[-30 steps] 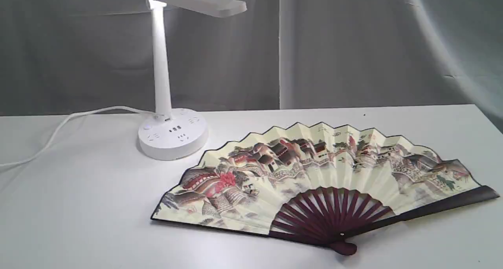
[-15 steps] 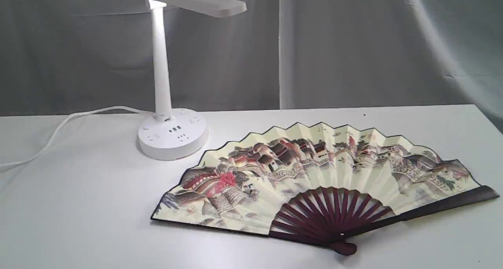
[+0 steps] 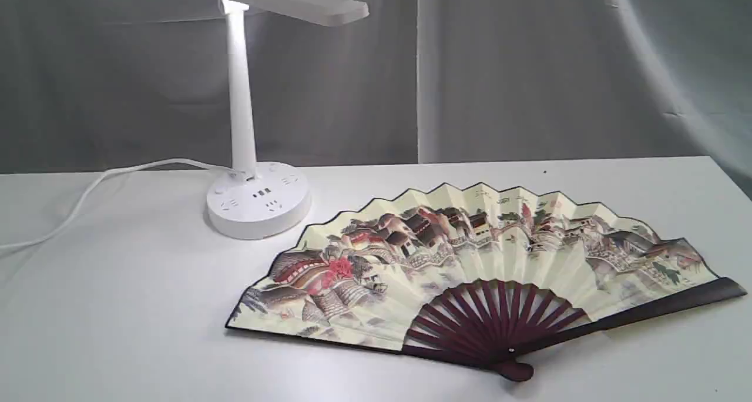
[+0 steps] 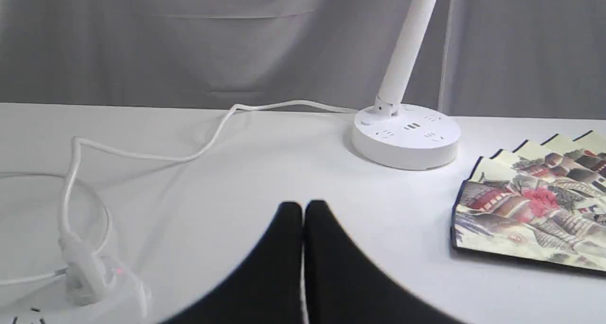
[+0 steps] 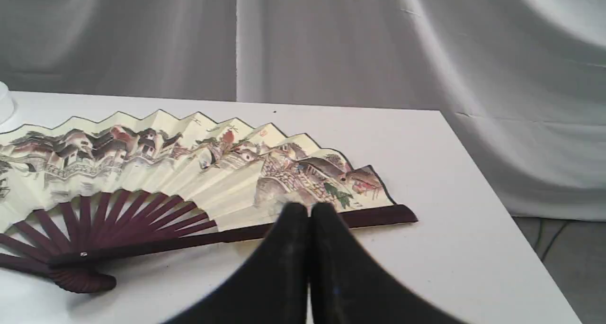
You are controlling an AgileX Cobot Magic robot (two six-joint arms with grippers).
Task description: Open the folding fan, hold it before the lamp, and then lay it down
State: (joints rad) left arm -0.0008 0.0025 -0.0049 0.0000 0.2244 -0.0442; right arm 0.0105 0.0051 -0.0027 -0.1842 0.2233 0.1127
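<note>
Surface: white table [image 3: 117, 331] against grey drapes.
Folding fan [image 3: 470, 255]: fully spread, flat on the table's right half; long axis left-to-right, pivot [image 3: 513, 369] toward the near edge, pleated arc toward the drapes.
Lamp [image 3: 242, 126]: upright, near the fan's left tip.
Left gripper [image 4: 303, 208]: clenched, empty.
Right gripper [image 5: 310, 210]: clenched, empty, well above the table.

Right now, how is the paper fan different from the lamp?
The folding fan lies flat, spread wide open; the lamp stands upright. The fan is cream paper painted with houses and red blossoms; the lamp is plain white. The lamp has a cord; the fan has none. Both rest on the white table, apart.
</note>
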